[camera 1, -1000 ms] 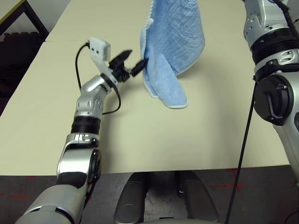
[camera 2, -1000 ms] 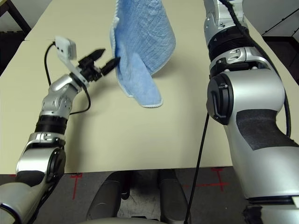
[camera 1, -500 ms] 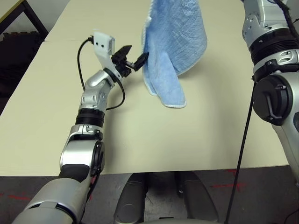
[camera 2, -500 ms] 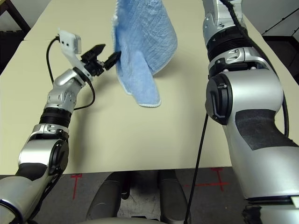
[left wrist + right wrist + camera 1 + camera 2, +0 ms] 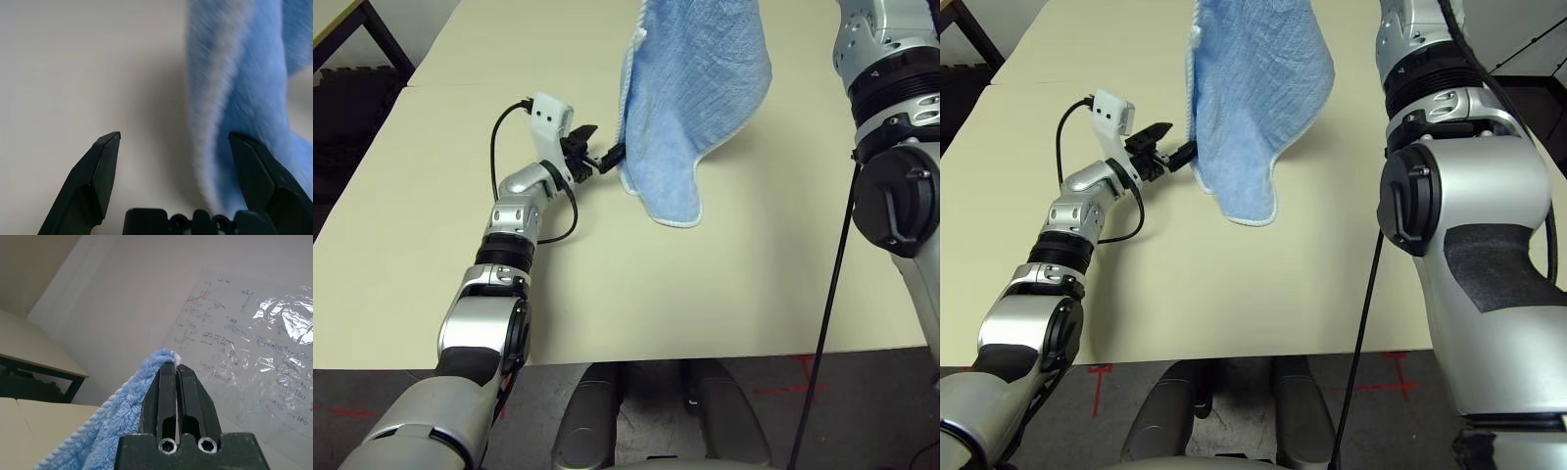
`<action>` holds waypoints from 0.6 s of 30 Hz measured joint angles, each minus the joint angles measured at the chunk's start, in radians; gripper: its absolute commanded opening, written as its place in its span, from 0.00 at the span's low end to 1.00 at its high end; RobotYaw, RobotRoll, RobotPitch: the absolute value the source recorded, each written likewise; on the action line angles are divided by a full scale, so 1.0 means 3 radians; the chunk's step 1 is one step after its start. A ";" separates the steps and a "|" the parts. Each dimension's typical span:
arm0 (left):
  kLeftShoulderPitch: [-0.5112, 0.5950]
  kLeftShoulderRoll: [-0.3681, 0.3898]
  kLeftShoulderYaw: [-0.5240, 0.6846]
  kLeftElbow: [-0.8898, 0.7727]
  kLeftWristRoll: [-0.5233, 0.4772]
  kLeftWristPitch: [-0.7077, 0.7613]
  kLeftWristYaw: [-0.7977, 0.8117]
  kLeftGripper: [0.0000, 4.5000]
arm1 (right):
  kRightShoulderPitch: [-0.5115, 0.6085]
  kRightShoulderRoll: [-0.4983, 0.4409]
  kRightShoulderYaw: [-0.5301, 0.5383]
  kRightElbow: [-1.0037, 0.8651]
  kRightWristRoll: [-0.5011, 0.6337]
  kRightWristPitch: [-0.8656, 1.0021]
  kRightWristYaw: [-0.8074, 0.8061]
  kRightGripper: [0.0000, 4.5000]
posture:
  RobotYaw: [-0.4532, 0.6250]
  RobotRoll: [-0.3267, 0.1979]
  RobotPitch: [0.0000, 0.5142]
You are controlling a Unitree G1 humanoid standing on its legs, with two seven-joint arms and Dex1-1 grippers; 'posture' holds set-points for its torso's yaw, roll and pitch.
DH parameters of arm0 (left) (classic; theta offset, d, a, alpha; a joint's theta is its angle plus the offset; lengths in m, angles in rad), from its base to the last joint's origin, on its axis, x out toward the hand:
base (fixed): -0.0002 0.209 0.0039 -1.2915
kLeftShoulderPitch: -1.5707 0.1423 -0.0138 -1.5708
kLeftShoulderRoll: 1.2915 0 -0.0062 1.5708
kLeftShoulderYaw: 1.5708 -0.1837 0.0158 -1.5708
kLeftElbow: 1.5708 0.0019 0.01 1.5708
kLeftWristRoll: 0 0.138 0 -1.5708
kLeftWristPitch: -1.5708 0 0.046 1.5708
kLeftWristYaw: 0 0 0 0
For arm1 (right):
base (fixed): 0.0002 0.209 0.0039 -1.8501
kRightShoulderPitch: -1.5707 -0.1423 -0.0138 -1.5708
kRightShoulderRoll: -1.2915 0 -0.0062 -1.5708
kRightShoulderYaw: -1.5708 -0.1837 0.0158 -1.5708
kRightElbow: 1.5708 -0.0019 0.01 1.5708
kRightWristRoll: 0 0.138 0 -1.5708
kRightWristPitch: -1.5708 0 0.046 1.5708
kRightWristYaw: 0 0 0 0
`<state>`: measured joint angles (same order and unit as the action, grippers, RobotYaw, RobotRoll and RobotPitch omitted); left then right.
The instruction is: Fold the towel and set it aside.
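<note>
Right wrist view shows my right claw clamped on the hanging towel, left wrist view my left claw apart beside its edge, so I judge no fold is made yet.

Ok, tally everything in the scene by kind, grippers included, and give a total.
Towels: 1, the towel, hanging from the shut right gripper
Tables: 2, the table and another one behind it
Grippers: 2, the right one and the open left gripper
Whiteboards: 1, the whiteboard
Total: 6
</note>
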<state>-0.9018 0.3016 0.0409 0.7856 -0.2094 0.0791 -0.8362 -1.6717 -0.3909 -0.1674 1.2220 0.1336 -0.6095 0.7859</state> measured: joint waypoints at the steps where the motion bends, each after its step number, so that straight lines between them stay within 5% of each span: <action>1: 0.0024 0.0007 -0.0024 -0.0024 0.0000 0.0058 -0.0072 1.00 | -0.0002 -0.0002 0.0000 0.0005 0.0000 0.0000 -0.0003 0.01 | 0.51 0.62 0.36; 18: 0.0033 0.0091 -0.0104 -0.0066 0.0073 0.0404 -0.0208 1.00 | -0.0068 -0.0027 -0.0001 0.0065 -0.0007 0.0000 -0.0065 0.01 | 0.47 0.62 0.41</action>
<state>-0.8920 0.3287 0.0097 0.7659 -0.1875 0.2003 -0.8987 -1.6922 -0.3992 -0.1676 1.2415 0.1315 -0.6096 0.7664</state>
